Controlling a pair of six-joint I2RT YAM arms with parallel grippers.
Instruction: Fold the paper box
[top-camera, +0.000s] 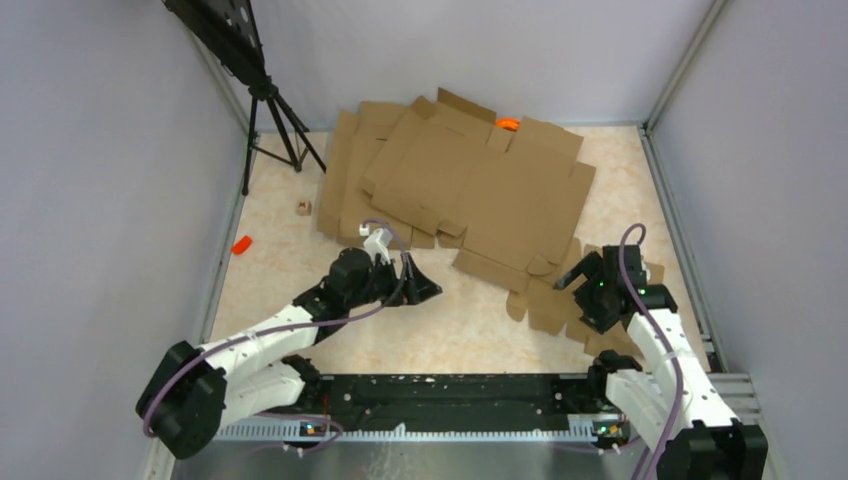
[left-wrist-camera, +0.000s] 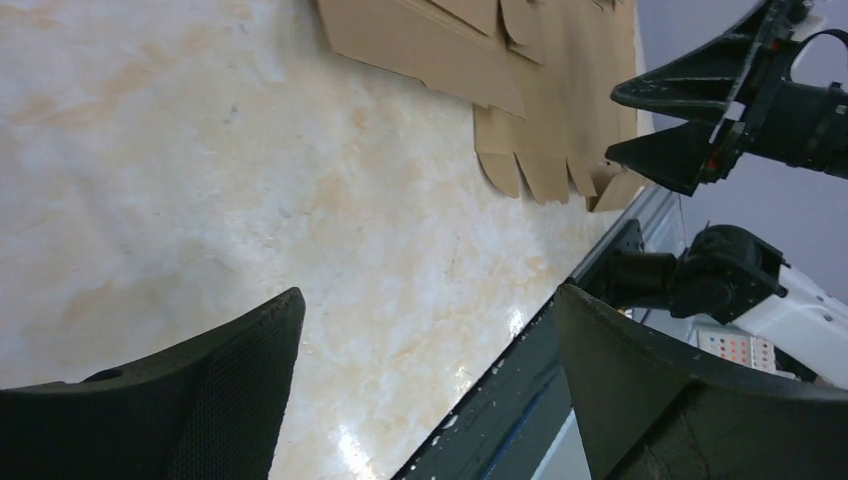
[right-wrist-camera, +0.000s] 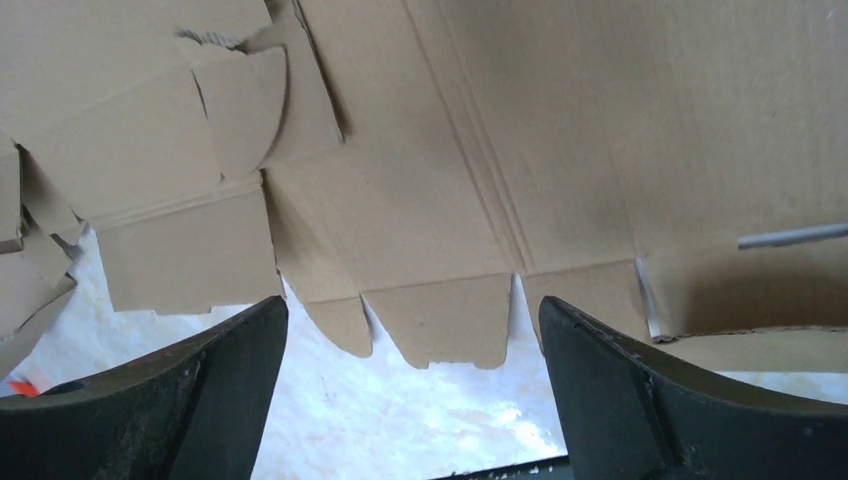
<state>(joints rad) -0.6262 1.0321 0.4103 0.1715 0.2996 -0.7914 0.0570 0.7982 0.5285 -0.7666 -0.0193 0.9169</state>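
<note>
Top view: paper box (top-camera: 545, 310) is flat on the table (top-camera: 450, 335) at about 4 o'clock, partly under the right arm. Its tabbed flaps point toward 7 o'clock, at the near rail. Its far edge meets or tucks under the cardboard blank pile (top-camera: 470, 170); can't tell which.

Right gripper (top-camera: 572, 275) is above the box's left part, aimed toward 8 o'clock. Right wrist view: right gripper (right-wrist-camera: 412, 305) has its jaws spread wide with nothing between them. The creased panels and tabs of the paper box (right-wrist-camera: 450, 200) fill the frame past the fingers. Can't tell whether the fingers touch the cardboard.

Left gripper (top-camera: 428, 285) is just off table centre toward 7 o'clock, near the pile's near edge but apart from it. Left wrist view: left gripper (left-wrist-camera: 428, 300) is wide open and empty over bare tabletop. That view also shows the right gripper (left-wrist-camera: 640, 125) at 2 o'clock with its jaws apart, and the paper box (left-wrist-camera: 530, 160) tabs below it.

Blank pile covers 11 to 1 o'clock at the back, with something orange (top-camera: 508, 123) on its far edge. At 9–10 o'clock: tripod (top-camera: 270, 110), small wooden block (top-camera: 303, 208), orange piece (top-camera: 241, 244).
</note>
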